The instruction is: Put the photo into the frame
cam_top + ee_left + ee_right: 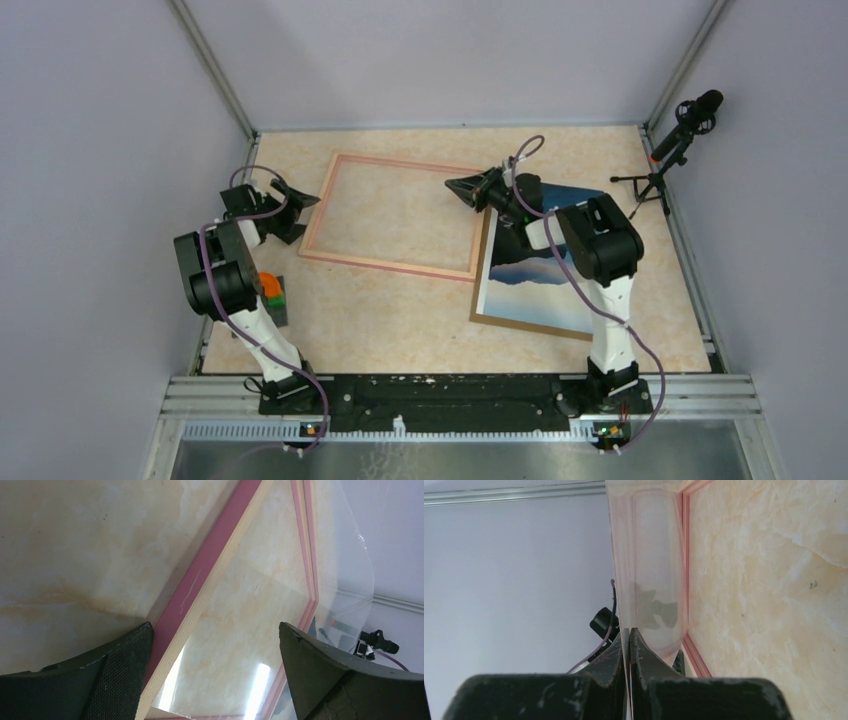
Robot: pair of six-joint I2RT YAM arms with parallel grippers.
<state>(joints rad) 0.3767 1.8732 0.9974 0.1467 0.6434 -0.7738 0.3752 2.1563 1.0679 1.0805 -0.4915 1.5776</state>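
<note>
Lying face up at the right of the table [400, 330], the photo [535, 285] rests on a brown backing board [520, 324], whose edge shows along the photo's left and near sides; the right arm crosses above it and hides its far part; what shows is blue sky, white cloud and a dark mountain shape. The frame [398, 264] lies flat just to the left, at the middle of the table, with the marbled tabletop showing through its opening; its near right corner comes right up to the board's left edge, and whether the two touch I cannot tell.

The right gripper [462, 187] is over the frame's right rail, jaws pressed together on a clear sheet [649, 555]; in the right wrist view the thin pane rises edge-on from between the fingertips; in the left wrist view it stands tilted above the frame's opening, one rounded corner lifted clear of the far rail.

The left gripper [303, 212] is at the frame's left rail, jaws spread wide and holding nothing; in its own view the pink rail runs up between the fingers, close to the left one.

A small orange and dark object [270, 288] sits beside the left arm; a microphone [685, 125] on a stand is at the far right corner.
</note>
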